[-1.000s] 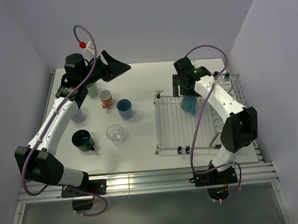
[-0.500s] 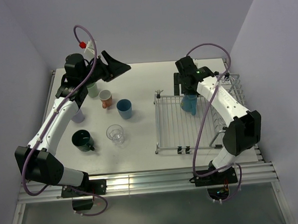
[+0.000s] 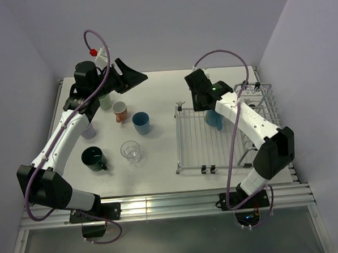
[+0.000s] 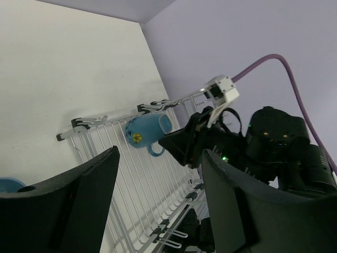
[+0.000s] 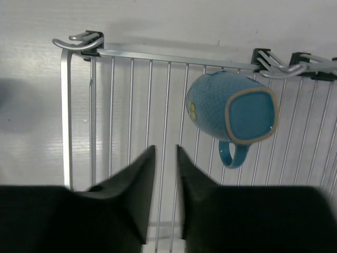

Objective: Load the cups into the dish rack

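Two arms reach over the white bench (image 3: 161,93). On the right half of the overhead view sits the dish rack (image 3: 195,142). One light blue mug (image 5: 231,112) lies tipped on the bars against the rack's top edge, its handle pointing toward the bottom of the right wrist view. The right pincer (image 5: 164,153) hangs over the rack's upper left part, just left of that mug, fingers barely apart and gripping nothing. The left pincer (image 4: 158,158) is raised at upper left, spread wide and empty. Under it on the bench stand a dark green mug (image 3: 94,159), blue mug (image 3: 141,122), glass tumbler (image 3: 130,152), lavender mug (image 3: 89,130), orange mug (image 3: 120,111) and pale green mug (image 3: 105,101).
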{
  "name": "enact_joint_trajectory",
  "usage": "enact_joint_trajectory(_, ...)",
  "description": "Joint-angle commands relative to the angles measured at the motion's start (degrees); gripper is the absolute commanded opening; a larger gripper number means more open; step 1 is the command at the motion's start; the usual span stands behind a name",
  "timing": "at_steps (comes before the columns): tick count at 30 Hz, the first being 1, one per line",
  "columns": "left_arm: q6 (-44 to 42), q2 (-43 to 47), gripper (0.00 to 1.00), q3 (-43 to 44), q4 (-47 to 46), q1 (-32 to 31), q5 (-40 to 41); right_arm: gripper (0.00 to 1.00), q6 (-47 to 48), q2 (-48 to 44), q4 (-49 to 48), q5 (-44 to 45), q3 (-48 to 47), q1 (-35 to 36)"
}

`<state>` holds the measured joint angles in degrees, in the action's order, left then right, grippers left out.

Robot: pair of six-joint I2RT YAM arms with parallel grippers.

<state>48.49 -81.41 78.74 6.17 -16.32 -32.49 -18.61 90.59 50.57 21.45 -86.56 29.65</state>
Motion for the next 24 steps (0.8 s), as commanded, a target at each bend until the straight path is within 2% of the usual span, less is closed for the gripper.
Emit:
enact_joint_trajectory(1, -2.26, 1.16, 0.7, -0.43, 0.5, -0.03, 1.29, 0.2, -0.28, 3.98, -3.19, 2.54, 1.66, 0.85)
enact_joint_trajectory(2, -2.43, 1.34, 0.7, -0.52, 0.77, -0.03, 1.38, 0.15, -0.37, 5.55, -3.72, 3.15, 1.84, 0.85)
enact_joint_trajectory(3, -2.61, 1.6, 0.7, -0.52, 1.29, -0.03, 1.81, 0.06, -0.55, 6.35, -3.72, 4.37, 2.01, 0.85)
enact_joint_trajectory(5, -2.96, 2.04, 0.7, -0.87, 1.56, -0.03, 1.99, 0.0, -0.29, 8.8, -4.24, 5.44, 2.1, 0.85)
enact_joint_trajectory(14, -3.14, 2.57, 0.69, -2.01, 1.3, -0.03, 2.17, 0.0, -0.29, 15.84, -4.6, 11.94, 1.92, 0.85)
enact_joint_trajectory(24, -3.05, 2.74, 0.69, -3.24, 0.59, -0.03, 1.82, 0.0, -0.64, 19.1, -4.86, 15.19, 1.66, 0.5)
